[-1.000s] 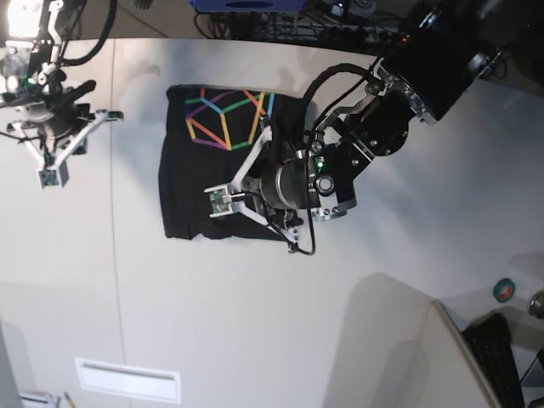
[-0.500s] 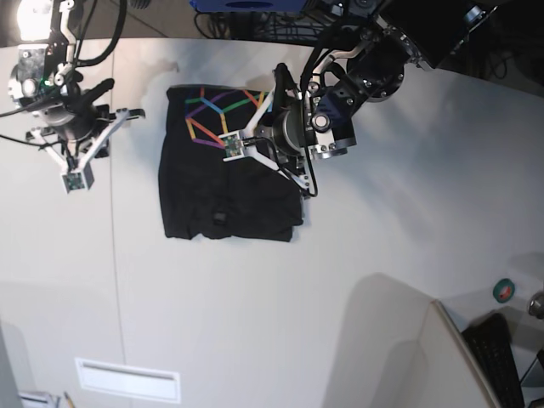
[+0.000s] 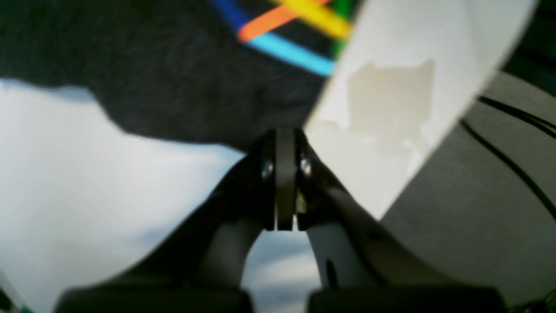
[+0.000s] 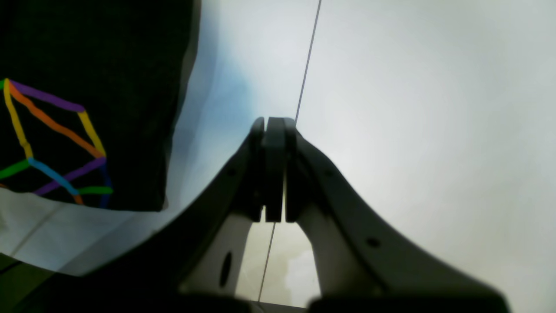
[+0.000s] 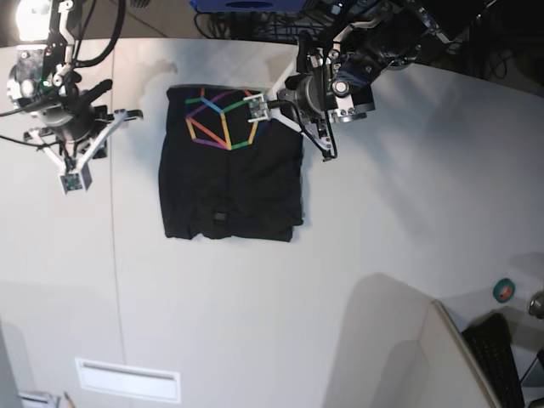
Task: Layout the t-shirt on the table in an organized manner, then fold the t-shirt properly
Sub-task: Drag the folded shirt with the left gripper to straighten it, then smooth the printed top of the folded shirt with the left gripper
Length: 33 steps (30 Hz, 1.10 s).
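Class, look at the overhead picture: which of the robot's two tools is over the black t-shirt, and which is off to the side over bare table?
The left tool is at the t-shirt's printed far corner; the right tool is over bare table.

Loads of bare table (image 5: 255,306) in front of the folded t-shirt (image 5: 231,174) and off to both sides, so a gripper gets through easy there. Tight spots are up at the far edge: the left gripper (image 5: 255,108) hangs over the shirt's far corner, jaws together, and the right gripper (image 5: 75,180), also closed, hangs over bare table well off to the shirt's side. Cables crowd behind the far edge.
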### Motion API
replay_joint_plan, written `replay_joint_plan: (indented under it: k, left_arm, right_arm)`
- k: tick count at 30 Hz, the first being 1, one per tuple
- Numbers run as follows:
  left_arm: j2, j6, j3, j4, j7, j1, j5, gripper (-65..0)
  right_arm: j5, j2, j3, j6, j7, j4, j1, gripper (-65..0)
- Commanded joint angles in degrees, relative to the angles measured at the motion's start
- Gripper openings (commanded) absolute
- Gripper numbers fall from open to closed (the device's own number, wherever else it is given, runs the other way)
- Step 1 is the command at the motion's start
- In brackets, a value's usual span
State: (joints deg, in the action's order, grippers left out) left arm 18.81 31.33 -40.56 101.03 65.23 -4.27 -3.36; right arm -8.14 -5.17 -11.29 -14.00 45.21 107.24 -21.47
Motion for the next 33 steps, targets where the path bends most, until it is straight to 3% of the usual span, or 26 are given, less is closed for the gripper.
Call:
replay_joint_plan:
  k: [1,4,7,13,16,21,29,33]
  left_arm:
    - [0.1,-0.4,0.3,2.7,-0.5,0.6,-0.4,-65.0]
    - [-0.6,-1.1,2.3,6.6,-0.5,1.1,-0.4,-65.0]
    - [-4.7,-2.9,3.1,6.2,-0.5,3.5,-0.5,-65.0]
    - [-9.5,-2.9,1.5,-6.7,-0.6,8.8,-0.5,-65.0]
    - [-9.2,-3.0,1.9,-7.5,-0.5,8.3,-0.5,-65.0]
    - [-5.6,-3.0,2.4,-9.4,-0.6,6.8,-0.3,-65.0]
    - [-6.3,-3.0,7.3,-2.4,-0.5,6.6,-0.4,-65.0]
    - [-9.5,-3.0,8.1,-5.0,-0.7,7.6,-0.4,-65.0]
  right_arm:
    - [-0.2,-0.4,-0.1,0.1,-1.0,0.9,0.3,-65.0]
    - [-0.2,-0.4,0.2,0.1,-1.0,0.9,0.4,-65.0]
    - [-0.2,-0.3,0.2,0.1,-0.9,0.9,0.9,-65.0]
    - [-0.2,-0.3,0.2,0.1,-0.9,0.9,0.7,-65.0]
    - [-0.2,-0.3,-0.2,0.1,-0.9,0.9,0.4,-65.0]
    - [-0.2,-0.4,-0.4,0.1,-0.9,0.9,0.3,-65.0]
    - [-0.2,-0.4,0.2,0.1,-0.9,0.9,0.8,-65.0]
    - [-0.2,-0.4,0.2,0.1,-0.9,0.9,0.9,-65.0]
